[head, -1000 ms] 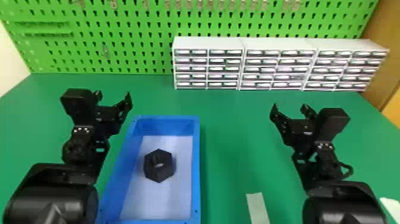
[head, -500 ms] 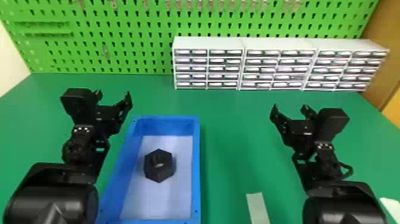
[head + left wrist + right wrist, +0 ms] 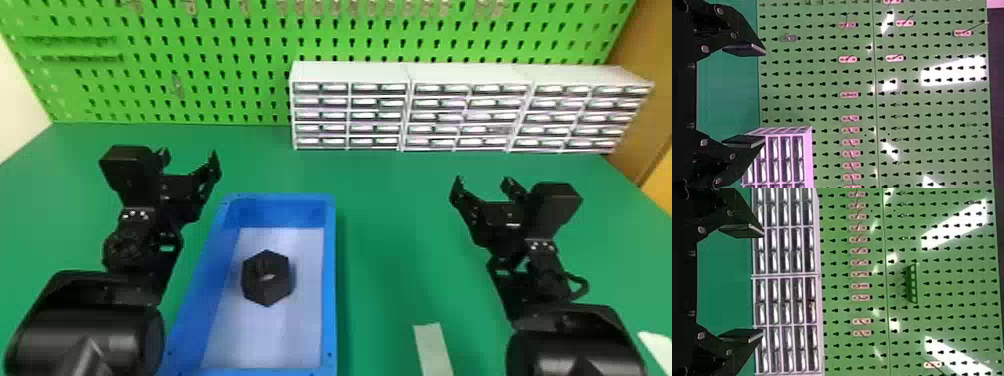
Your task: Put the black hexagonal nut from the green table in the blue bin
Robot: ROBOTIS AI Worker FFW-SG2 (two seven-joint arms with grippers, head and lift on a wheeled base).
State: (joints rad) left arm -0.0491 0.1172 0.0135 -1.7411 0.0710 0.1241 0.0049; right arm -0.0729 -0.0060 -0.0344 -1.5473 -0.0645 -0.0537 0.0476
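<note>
The black nut [image 3: 267,278] lies flat on the floor of the blue bin [image 3: 330,290], so the job looks done, prob. w/ no further grasp needed. The walls should keep it from rolling or sliding off the table [image 3: 390,200]. Left claw [image 3: 764,95] is open and empty, up beside the bin's far end; right claw [image 3: 763,282] is likewise open, well apart from the bin. Both point fwd at the pegboard [image 3: 828,78], prob. a rest pose, b/c that leaves the nut untouched. Main risk: a low L arm swing could bump the bin wall.
</note>
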